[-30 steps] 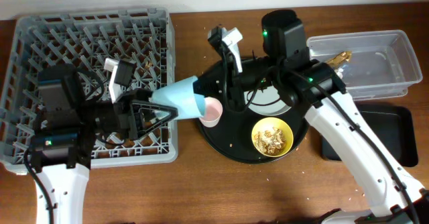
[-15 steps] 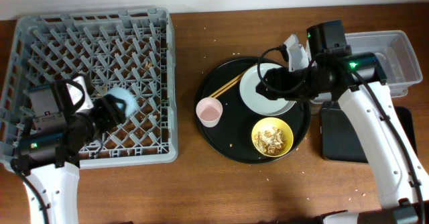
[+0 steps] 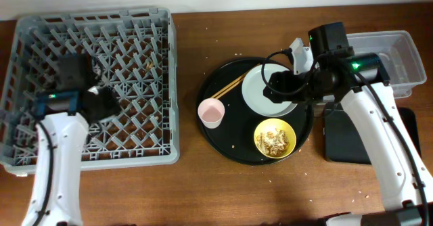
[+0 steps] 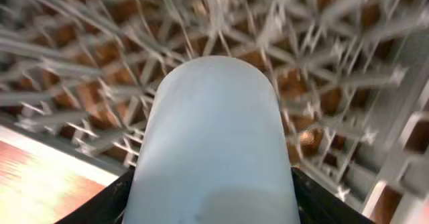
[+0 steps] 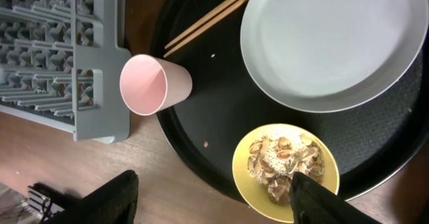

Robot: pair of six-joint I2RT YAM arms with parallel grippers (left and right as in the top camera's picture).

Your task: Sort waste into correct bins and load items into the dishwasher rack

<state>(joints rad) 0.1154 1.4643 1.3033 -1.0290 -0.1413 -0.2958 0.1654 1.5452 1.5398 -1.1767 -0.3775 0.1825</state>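
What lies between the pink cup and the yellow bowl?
Only black tray, with one crumb, separates pink cup and yellow bowl; right wrist view shows it.

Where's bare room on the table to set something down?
Bare table along the near edge, in front of the rack and round tray, and the narrow strip between them. The tray itself is crowded: pink cup, chopsticks, plate, bowl.

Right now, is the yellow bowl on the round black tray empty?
No, the yellow bowl holds a heap of tan food scraps, seen plainly from the right wrist.
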